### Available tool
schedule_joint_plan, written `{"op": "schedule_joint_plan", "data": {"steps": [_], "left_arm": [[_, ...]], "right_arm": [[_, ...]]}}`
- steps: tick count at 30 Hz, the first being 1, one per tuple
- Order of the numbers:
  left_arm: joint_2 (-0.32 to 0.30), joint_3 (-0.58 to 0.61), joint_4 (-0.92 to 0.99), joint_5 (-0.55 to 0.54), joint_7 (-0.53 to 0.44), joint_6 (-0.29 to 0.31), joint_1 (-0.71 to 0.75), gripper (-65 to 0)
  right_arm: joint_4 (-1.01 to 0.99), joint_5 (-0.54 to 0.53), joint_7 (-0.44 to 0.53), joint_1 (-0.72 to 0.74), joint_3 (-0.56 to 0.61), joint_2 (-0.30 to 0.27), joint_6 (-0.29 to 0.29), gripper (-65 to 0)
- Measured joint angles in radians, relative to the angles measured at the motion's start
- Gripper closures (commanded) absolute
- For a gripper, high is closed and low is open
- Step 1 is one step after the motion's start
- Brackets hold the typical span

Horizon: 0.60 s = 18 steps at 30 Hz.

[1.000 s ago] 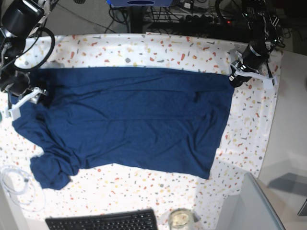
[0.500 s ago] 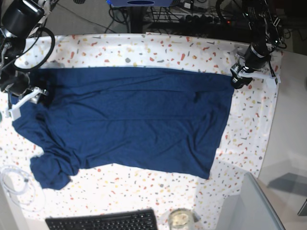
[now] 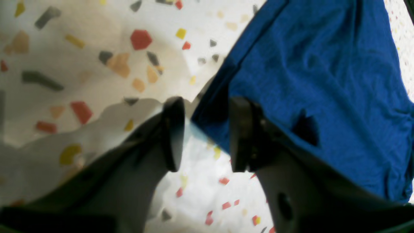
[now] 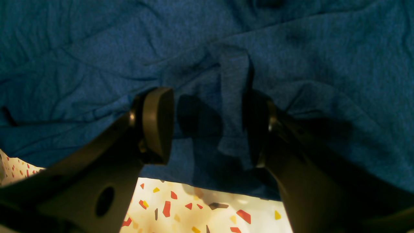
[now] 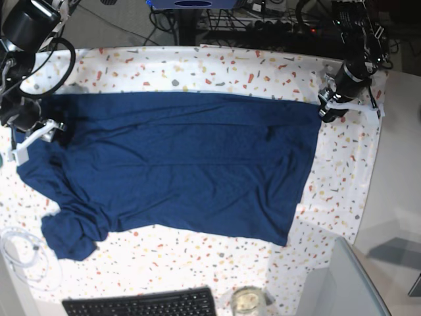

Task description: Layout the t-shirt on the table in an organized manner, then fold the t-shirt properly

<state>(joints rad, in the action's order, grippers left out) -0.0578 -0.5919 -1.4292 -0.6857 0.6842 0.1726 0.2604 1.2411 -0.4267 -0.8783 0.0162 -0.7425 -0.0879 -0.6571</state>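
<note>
Plainly the laying-out step was in hand: the t-shirt [image 5: 177, 158] lay spread on the worktop [image 5: 342, 171], long axis left to right, hem at the right, one sleeve bunched near-left. Both grippers' fingers stood apart, the left gripper [image 3: 203, 132] at the far hem corner, the right gripper [image 4: 207, 126] over the shoulder cloth. Next, that sleeve likely needed smoothing.

Keyboard: I see a black keyboard [image 5: 141, 305] at the near edge of my base view, its lower part cut off by the frame.
Jar: just right of the keyboard I see a round glass jar [image 5: 248, 301], contents pale, too small to identify.
Cable: a thin white cable [image 5: 20, 253] lies coiled at the near left.
Background: I see dark cables and a power strip [image 5: 276, 25] behind the far edge.
</note>
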Motion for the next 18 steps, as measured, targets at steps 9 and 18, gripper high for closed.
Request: {"op": "schedule_joint_plan", "data": {"steps": [9,18], "left_arm": [[0.002,0.003,0.035,0.002,0.001,-0.001,-0.016,-17.9],[0.002,0.003,0.037,0.0,0.001,-0.001,-0.017,0.0]], "right_arm": [[0.0,0.0,0.0,0.0,0.0,0.0,0.0,-32.7],[0.0,0.0,0.0,0.0,0.0,0.0,0.0,-32.7]]}}
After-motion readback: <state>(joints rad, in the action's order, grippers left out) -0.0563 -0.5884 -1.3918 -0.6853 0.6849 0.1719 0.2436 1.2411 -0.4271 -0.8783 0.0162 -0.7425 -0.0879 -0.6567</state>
